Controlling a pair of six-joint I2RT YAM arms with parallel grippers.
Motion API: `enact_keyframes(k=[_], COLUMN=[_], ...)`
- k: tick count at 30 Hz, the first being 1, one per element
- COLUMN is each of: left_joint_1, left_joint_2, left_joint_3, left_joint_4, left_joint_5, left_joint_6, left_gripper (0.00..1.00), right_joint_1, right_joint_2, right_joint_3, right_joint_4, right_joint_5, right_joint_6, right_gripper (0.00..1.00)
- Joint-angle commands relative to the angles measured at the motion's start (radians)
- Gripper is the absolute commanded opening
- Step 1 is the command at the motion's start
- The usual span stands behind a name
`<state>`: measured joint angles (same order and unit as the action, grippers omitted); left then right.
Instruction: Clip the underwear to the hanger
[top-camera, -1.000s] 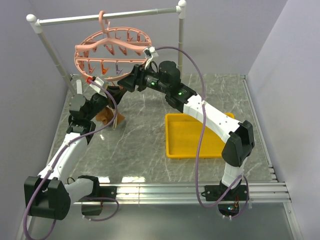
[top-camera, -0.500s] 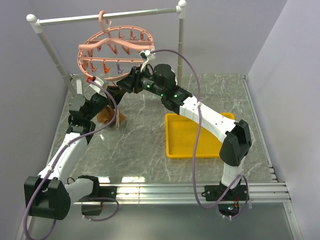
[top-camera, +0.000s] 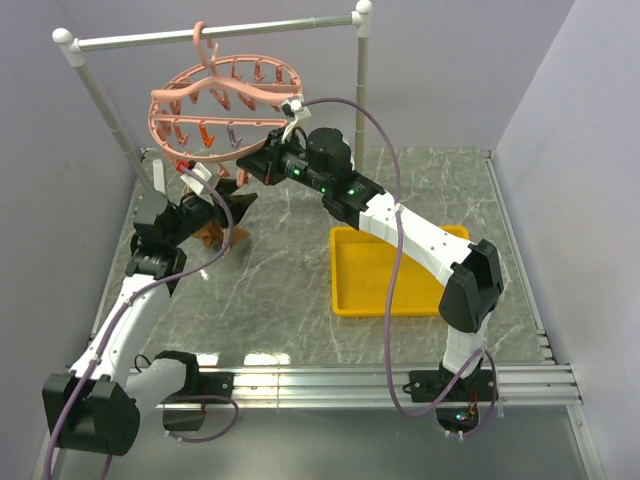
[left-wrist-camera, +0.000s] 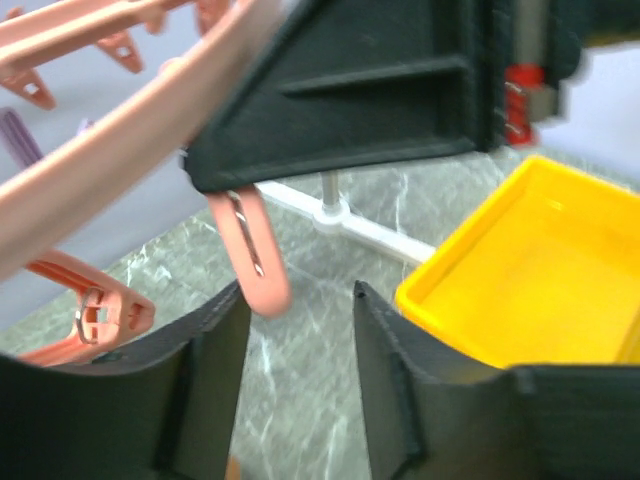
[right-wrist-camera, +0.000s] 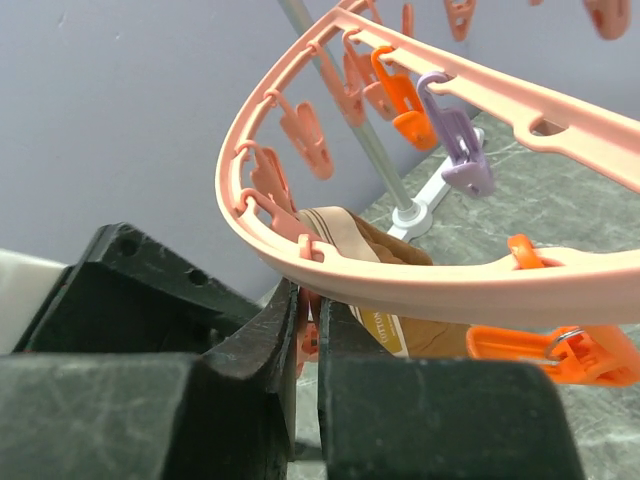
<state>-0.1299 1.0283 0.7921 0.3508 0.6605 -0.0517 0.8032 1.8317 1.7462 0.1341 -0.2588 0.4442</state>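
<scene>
Right fingers (right-wrist-camera: 262, 350) pinch a clip (right-wrist-camera: 308, 335), underwear (right-wrist-camera: 375, 248) half hidden; left fingers (left-wrist-camera: 390, 380) apart, empty.

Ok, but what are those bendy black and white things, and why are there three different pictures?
They are two robot arms, each ending in a two-finger gripper. The wide picture comes from a camera above and behind them. The other two come from a camera on each wrist. A yellow tray sits on the marble-look table. A pink round hanger full of clips hangs from a rail. The right gripper is pinched shut on a pink clip. The left gripper is open, with a finger on each side of that clip. The brown underwear shows just behind the hanger's ring, and I can't tell whether it is clipped yet.
</scene>
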Motion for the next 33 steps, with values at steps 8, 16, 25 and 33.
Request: enact_keyframes(k=[8, 16, 25, 33], left_joint_1=[0.026, 0.036, 0.035, 0.036], left_joint_2=[-0.171, -0.1, -0.134, -0.113], left_joint_3=[0.183, 0.363, 0.26, 0.205], left_joint_4=[-0.655, -1.386, -1.495, -1.42], left_joint_5=[0.324, 0.334, 0.122, 0.068], left_joint_6=[0.591, 1.36, 1.964, 2.271], left_gripper=[0.62, 0.65, 0.66, 0.64], right_joint_1=[0.007, 0.001, -0.004, -0.012], right_joint_2=[-0.011, -0.015, -0.014, -0.02], right_joint_3=[-0.001, -0.008, -0.002, -0.004], right_joint_4=[0.041, 0.042, 0.036, 0.027], right_joint_5=[-0.023, -0.04, -0.049, -0.062], right_joint_6=[-0.022, -0.019, -0.012, -0.009], right_gripper=[0.0, 0.0, 0.0, 0.0])
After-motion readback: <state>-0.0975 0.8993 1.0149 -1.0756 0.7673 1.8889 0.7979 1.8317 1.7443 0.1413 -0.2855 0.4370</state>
